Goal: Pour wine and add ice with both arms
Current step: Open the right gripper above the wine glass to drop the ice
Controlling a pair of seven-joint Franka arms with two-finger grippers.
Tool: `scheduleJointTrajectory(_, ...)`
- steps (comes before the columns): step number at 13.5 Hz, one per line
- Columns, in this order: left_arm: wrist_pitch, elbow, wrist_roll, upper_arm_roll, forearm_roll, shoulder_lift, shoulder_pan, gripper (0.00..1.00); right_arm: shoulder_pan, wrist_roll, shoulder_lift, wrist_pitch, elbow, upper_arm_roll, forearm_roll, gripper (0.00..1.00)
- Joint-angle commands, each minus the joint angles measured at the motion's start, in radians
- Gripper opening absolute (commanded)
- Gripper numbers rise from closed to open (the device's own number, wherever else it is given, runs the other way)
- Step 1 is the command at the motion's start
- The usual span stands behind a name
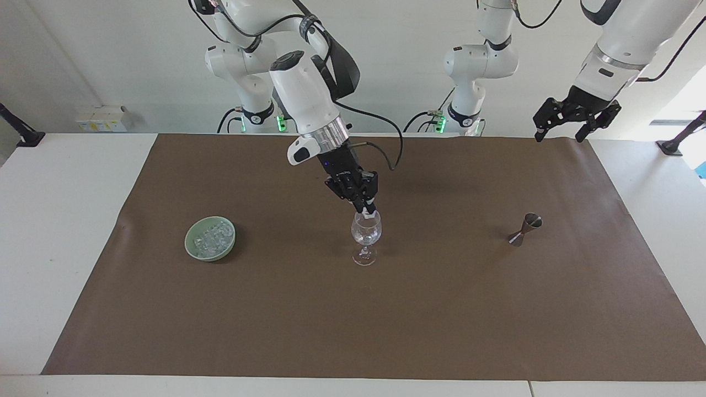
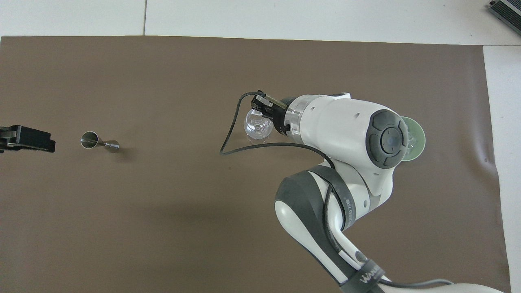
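A clear wine glass point(image 1: 366, 234) stands upright mid-mat and also shows in the overhead view point(image 2: 257, 129). My right gripper point(image 1: 370, 212) is shut on a small clear ice cube point(image 1: 372, 214), right at the glass's rim; in the overhead view the right gripper point(image 2: 260, 108) is over the glass. More ice point(image 1: 212, 236) lies piled in a pale green bowl point(image 1: 194, 251) toward the right arm's end of the table. My left gripper point(image 1: 557, 137) is open and empty, raised over the mat's edge at the left arm's end. It also shows in the overhead view point(image 2: 24, 138).
A small metal jigger point(image 1: 525, 228) stands on the brown mat point(image 1: 353, 320) toward the left arm's end, and also shows in the overhead view point(image 2: 97, 141). The right arm hides most of the bowl point(image 2: 418, 140) in the overhead view.
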Motion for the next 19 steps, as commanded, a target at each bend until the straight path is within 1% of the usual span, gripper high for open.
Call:
scheduleJointTrajectory(1, 0.005, -0.031, 0.005, -0.038, 0.006, -0.028, 0.039, 1.00, 0.000, -0.001, -0.038, 0.000, -0.051, 0.000, 0.004, 0.00)
scheduleJointTrajectory(5, -0.003, -0.031, 0.001, -0.037, 0.006, -0.028, 0.031, 1.00, 0.003, -0.001, -0.038, 0.000, -0.071, 0.000, -0.005, 0.00)
scheduleJointTrajectory(7, -0.006, -0.031, 0.001, -0.037, 0.006, -0.028, 0.043, 1.00, 0.003, -0.002, -0.038, 0.000, -0.071, 0.001, -0.005, 0.00)
scheduleJointTrajectory(8, -0.008, -0.031, 0.001, -0.034, 0.006, -0.028, 0.046, 1.00, 0.003, -0.001, -0.038, 0.000, -0.071, 0.000, -0.005, 0.02)
scheduleJointTrajectory(9, -0.009, -0.031, 0.001, -0.034, 0.006, -0.028, 0.046, 1.00, 0.003, -0.002, -0.040, -0.001, -0.071, 0.000, -0.005, 0.07)
scheduleJointTrajectory(10, -0.008, -0.031, 0.001, -0.032, 0.006, -0.028, 0.046, 1.00, 0.003, -0.002, -0.040, -0.001, -0.071, 0.000, -0.005, 0.17)
scheduleJointTrajectory(11, -0.008, -0.031, 0.001, -0.034, 0.006, -0.028, 0.045, 1.00, 0.003, 0.001, -0.040, -0.001, -0.071, 0.001, -0.005, 0.33)
scheduleJointTrajectory(12, -0.008, -0.031, 0.001, -0.034, 0.006, -0.028, 0.045, 1.00, 0.001, 0.007, -0.038, 0.000, -0.071, 0.001, -0.005, 0.59)
scheduleJointTrajectory(13, -0.008, -0.031, 0.001, -0.034, 0.006, -0.028, 0.045, 1.00, 0.001, 0.007, -0.038, 0.002, -0.071, 0.001, -0.005, 0.62)
scheduleJointTrajectory(17, -0.008, -0.031, 0.001, -0.034, 0.006, -0.028, 0.046, 1.00, 0.000, 0.007, -0.038, 0.000, -0.071, 0.001, -0.004, 0.62)
scheduleJointTrajectory(19, -0.008, -0.031, 0.001, -0.034, 0.006, -0.028, 0.045, 1.00, 0.000, 0.009, -0.038, 0.000, -0.071, 0.001, -0.004, 0.65)
